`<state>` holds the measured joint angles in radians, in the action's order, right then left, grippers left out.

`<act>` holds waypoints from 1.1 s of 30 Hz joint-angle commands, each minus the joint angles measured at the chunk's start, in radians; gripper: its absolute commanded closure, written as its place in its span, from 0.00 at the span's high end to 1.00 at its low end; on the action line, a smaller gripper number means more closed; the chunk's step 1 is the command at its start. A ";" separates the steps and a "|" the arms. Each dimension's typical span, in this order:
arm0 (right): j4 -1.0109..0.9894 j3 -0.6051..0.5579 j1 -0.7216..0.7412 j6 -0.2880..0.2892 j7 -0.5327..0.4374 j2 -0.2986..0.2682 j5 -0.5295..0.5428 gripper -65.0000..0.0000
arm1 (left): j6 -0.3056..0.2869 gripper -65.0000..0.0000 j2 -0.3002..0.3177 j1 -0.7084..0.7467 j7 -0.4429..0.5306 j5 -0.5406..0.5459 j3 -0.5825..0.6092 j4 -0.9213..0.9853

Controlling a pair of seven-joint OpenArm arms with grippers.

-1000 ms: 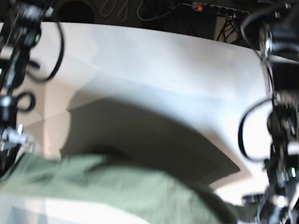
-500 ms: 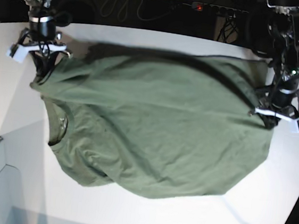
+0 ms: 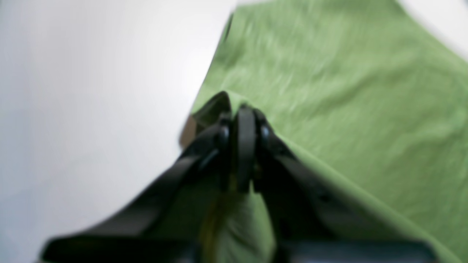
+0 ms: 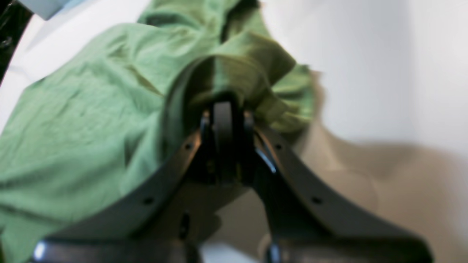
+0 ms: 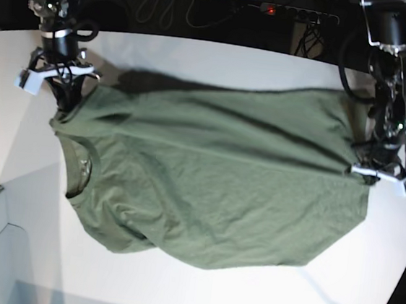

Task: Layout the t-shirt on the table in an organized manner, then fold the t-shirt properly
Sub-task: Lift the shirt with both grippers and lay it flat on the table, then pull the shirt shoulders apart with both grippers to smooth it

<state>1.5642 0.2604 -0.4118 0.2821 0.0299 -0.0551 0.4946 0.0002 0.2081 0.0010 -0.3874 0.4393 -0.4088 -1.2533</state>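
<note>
the t-shirt (image 5: pixel 213 189) is spread over the middle of the white worktop (image 5: pixel 220 59), mostly flat but with its far edge lifted at two corners. its long axis runs across the base view, collar end toward that view's left, hem end toward its right.

the right pincer (image 5: pixel 65 95) is seen at the collar-side far corner, clenched on a bunched shoulder fold of the fabric; in the right wrist view the cloth is gathered directly over the closed tips (image 4: pixel 223 109). the left pincer (image 5: pixel 370 173) is at the hem-side far corner, and in the left wrist view its tips (image 3: pixel 244 120) are pressed together with a taut green edge running out from them, so a grip on the shirt is judged to be held there too, though blur leaves this less sure.

from both pincers the body of the shirt lies toward the near edge of the worktop. the near-left part is still rumpled, with a sleeve tucked under. the coming move is judged to turn on the line between the two held corners being kept stretched. no containers are seen.
</note>
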 commanded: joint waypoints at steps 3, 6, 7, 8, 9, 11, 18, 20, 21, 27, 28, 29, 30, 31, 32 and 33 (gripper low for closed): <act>0.015 -0.005 0.008 0.018 0.017 -0.009 0.009 0.00 | -0.006 0.27 0.029 -0.031 -0.106 0.003 -0.006 -0.041; 0.015 -0.006 0.009 0.018 0.040 -0.005 0.009 0.00 | -0.006 0.49 0.021 -0.026 -0.200 0.003 -0.077 -0.098; 0.015 -0.006 0.009 0.018 0.040 -0.004 0.009 0.00 | -0.006 0.54 0.017 -0.022 -0.219 0.003 -0.106 -0.116; 0.015 -0.006 0.009 0.018 0.043 -0.004 0.009 0.00 | -0.006 0.57 0.003 -0.005 -0.236 0.003 -0.144 -0.136; 0.014 -0.016 0.009 0.018 0.046 -0.004 0.009 0.00 | -0.006 0.61 -0.016 0.015 -0.241 0.003 -0.186 -0.161; 0.012 -0.037 0.008 0.018 0.044 -0.007 0.009 0.00 | -0.006 0.64 -0.043 0.054 -0.253 0.003 -0.256 -0.213; 0.009 -0.068 0.001 0.018 0.044 -0.002 0.009 0.00 | -0.007 0.65 -0.115 0.259 -0.244 0.003 -0.290 -0.308; 0.009 -0.089 0.000 0.018 0.044 -0.007 0.009 0.00 | -0.015 0.65 -0.120 0.270 -0.244 0.003 -0.276 -0.277; 0.009 -0.098 -0.009 0.018 0.044 -0.007 0.009 0.00 | -0.039 0.65 -0.117 0.270 -0.244 0.003 -0.259 -0.250; 0.009 -0.112 -0.026 0.018 0.041 -0.009 0.009 0.00 | -0.167 0.65 -0.117 0.261 -0.244 -0.004 -0.243 -0.165; 0.009 -0.112 -0.028 0.018 0.044 -0.009 0.009 0.00 | -0.167 0.65 -0.117 0.259 -0.244 -0.004 -0.243 -0.159; 0.009 -0.112 -0.028 0.018 0.044 -0.009 0.009 0.00 | -0.168 0.65 -0.117 0.259 -0.244 -0.004 -0.243 -0.156; 0.009 -0.112 -0.031 0.018 0.044 -0.009 0.009 0.00 | -0.171 0.65 -0.117 0.259 -0.244 -0.004 -0.243 -0.148; 0.009 -0.112 -0.040 0.018 0.043 -0.009 0.009 0.00 | -0.173 0.65 -0.114 0.259 -0.244 -0.004 -0.241 -0.139; 0.011 -0.112 -0.045 0.018 0.038 -0.009 0.009 0.00 | -0.174 0.64 -0.112 0.259 -0.244 -0.004 -0.241 -0.128; 0.012 -0.112 -0.048 0.018 0.038 -0.009 0.009 0.00 | -0.176 0.62 -0.111 0.259 -0.244 -0.004 -0.241 -0.116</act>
<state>1.5593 0.1455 -0.4553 0.2844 0.0914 -0.0582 0.4953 -0.1799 0.0910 0.2577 -0.6098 0.4351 -0.6483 -1.3674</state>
